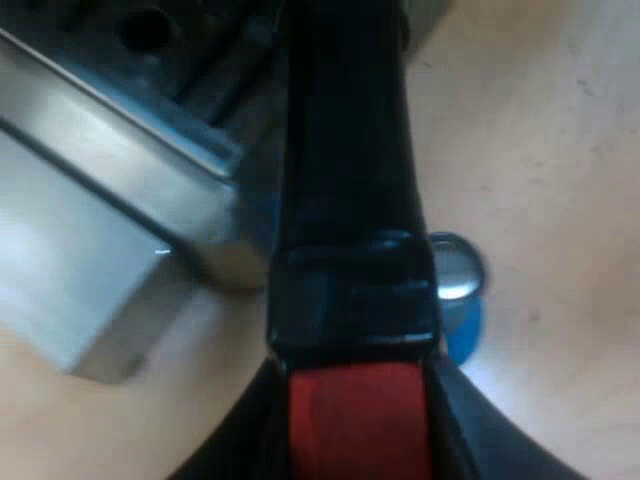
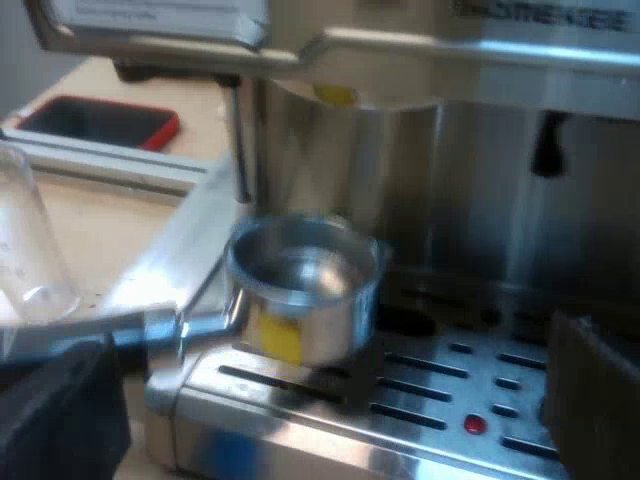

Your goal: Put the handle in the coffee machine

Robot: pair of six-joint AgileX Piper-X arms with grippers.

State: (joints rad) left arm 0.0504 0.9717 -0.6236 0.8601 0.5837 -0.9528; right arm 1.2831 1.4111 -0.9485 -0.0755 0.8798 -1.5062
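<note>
Left gripper (image 1: 355, 440) clamps the holder (image 2: 300, 285) by its slick handle (image 1: 345, 200) (red end); seemingly heavy, rigid. Right gripper (image 2: 325, 400) gapes empty.

A blue tamper (image 1: 462, 300) with a metal top stood on the pale table (image 1: 560, 150), while a clear measuring glass (image 2: 30, 250) stood near a flat, dark, red-edged object (image 2: 100, 122).

Metal holder (image 2: 300, 285) (basket empty) over espresso machine's (image 2: 480, 200) drip tray (image 2: 420, 405)
</note>
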